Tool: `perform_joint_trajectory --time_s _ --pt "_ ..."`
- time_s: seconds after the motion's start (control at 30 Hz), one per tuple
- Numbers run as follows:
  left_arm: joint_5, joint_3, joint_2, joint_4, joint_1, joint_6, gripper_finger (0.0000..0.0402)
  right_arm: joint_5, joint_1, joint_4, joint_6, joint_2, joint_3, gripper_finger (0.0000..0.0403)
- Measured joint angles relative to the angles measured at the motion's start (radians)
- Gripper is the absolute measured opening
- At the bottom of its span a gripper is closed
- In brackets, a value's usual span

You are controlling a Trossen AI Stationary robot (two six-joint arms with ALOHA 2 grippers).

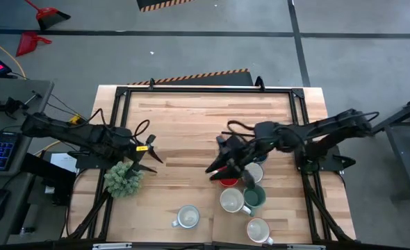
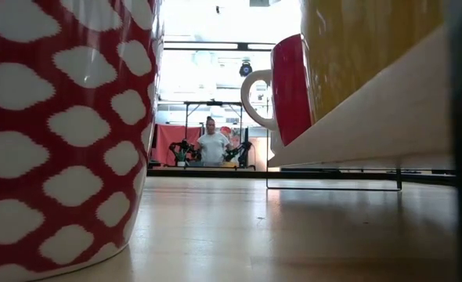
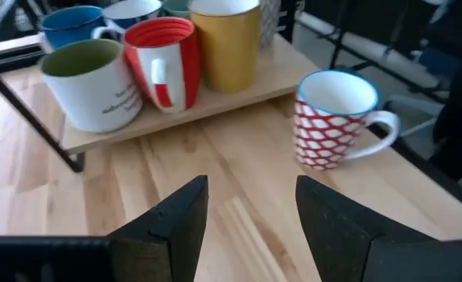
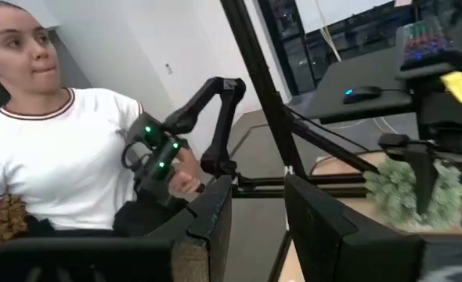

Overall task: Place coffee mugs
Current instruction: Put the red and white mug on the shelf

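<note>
left gripper (image 1: 151, 154) hangs wide and empty by the plant (image 1: 124, 179), seemingly waiting. right gripper (image 1: 222, 165), fingers parted and holding nothing, hovers over the red mug (image 1: 228, 180), probably lining up a grasp.

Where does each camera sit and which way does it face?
High: overhead, straight down on table, left gripper and right gripper.
Low: tabletop height, level, patterned mug close; no arm shows.
Left wrist: past its open fingers at the same patterned mug.
Right wrist: past its open fingers at plant, also in high view.
</note>
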Motion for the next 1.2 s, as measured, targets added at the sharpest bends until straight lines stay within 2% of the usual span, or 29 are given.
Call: perform_joint_trajectory --time_s 0.07,0.2,0.3,0.43,0.6,0.67,0.87,0.97,1.07,1.2 --pt "0.046 -0.017 -0.015 0.014 0.019 -0.001 0.0184 0.000 0.012 -0.016 0.002 0.056 0.065 0.0108" --pt "0.053 -0.083 -0.064 0.078 0.053 -0.074 0.0184 0.000 0.033 -0.133 0.013 0.169 0.186 0.0108" --pt "0.027 -0.099 -0.103 0.114 0.065 -0.099 0.0184 -0.005 0.046 -0.184 -0.012 0.236 0.261 0.0108" --pt "-0.064 -0.135 -0.144 0.125 0.076 -0.118 0.0184 -0.007 0.054 -0.214 0.006 0.320 0.326 0.0108" --pt "-0.085 -0.195 -0.172 0.265 0.076 -0.173 0.0184 -0.066 0.065 -0.254 0.105 0.419 0.349 0.0108" --pt "-0.104 -0.206 -0.176 0.263 0.076 -0.174 0.0184 -0.068 0.071 -0.249 0.123 0.441 0.351 0.0108" --pt "-0.194 -0.211 -0.165 0.163 0.076 -0.189 0.0184 0.003 0.099 -0.247 0.123 0.497 0.351 0.0108" --pt "-0.194 -0.211 -0.166 0.191 0.074 -0.267 0.0184 0.036 0.103 -0.242 0.110 0.503 0.351 0.0108" --pt "-0.183 -0.211 -0.169 0.277 0.074 -0.263 0.0184 0.061 0.105 -0.237 0.116 0.504 0.351 0.0108" --pt "-0.182 -0.210 -0.174 0.370 0.074 -0.282 0.0184 -0.080 0.103 -0.170 0.075 0.505 0.374 0.0108"
